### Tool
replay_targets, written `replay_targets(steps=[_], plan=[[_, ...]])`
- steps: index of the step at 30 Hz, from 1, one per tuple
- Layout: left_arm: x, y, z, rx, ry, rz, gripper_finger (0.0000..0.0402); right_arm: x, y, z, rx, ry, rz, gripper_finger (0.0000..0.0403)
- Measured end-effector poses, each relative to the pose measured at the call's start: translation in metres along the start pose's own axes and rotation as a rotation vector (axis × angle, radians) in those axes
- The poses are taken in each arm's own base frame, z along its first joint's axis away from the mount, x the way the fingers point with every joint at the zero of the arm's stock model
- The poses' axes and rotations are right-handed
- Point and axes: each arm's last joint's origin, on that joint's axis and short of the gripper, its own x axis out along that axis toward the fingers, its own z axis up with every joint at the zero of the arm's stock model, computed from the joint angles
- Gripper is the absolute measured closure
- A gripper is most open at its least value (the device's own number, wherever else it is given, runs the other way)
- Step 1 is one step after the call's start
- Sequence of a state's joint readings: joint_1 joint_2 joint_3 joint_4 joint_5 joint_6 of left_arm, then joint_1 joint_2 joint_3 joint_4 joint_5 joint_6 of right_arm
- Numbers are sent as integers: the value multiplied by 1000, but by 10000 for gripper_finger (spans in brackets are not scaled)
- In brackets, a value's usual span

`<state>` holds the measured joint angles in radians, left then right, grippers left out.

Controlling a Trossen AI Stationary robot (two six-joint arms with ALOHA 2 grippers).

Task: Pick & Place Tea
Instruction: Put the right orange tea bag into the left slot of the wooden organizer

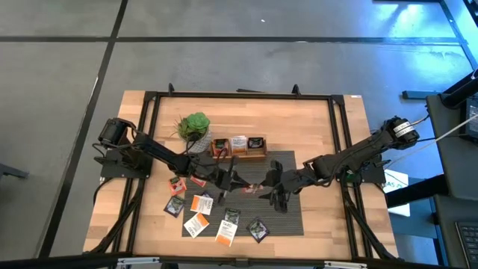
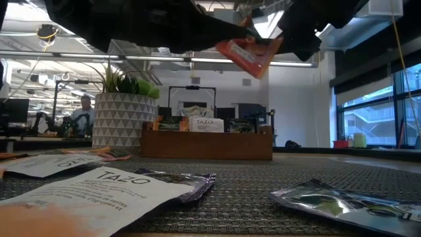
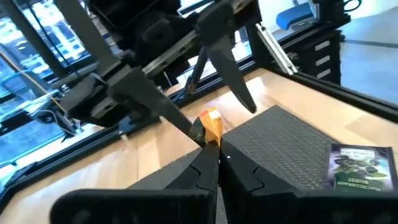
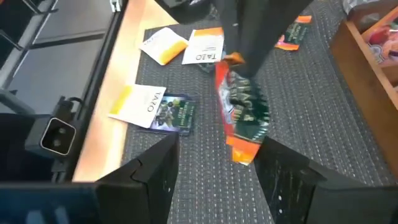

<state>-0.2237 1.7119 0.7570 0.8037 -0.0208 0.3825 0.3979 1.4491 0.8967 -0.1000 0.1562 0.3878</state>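
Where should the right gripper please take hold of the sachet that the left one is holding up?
Probably the free lower edge. The orange sachet hangs from the shut left gripper above the mat, its flat face between the open right gripper's fingers, so they can close across it from the right.

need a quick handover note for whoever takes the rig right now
Left hand: shut on an orange sachet, held up over the mat.
Right hand: open, facing that sachet, not gripping it.
Done: a few sachets stand in the wooden tray.
Left: hand over or place the held sachet; about eight sachets lie on the mat and table near the left arm, for example a white one.
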Motion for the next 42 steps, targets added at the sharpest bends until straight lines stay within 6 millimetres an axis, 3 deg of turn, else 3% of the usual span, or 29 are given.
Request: replay_targets(steps=[10,20,29,34,42], plan=[[0,-1,2,-45,-9,14,398,1,0,0,-6,-24,-50,210],[0,-3,2,-57,-10,6,398,1,0,0,-7,-22,-47,329],[0,-3,2,-59,-11,3,398,1,1,1,-7,-33,-43,394],[-1,-7,4,-121,-5,-11,390,1,1,1,0,-35,-45,395],[-22,-11,21,-200,128,-66,390,1,0,1,-6,-35,-67,399]])
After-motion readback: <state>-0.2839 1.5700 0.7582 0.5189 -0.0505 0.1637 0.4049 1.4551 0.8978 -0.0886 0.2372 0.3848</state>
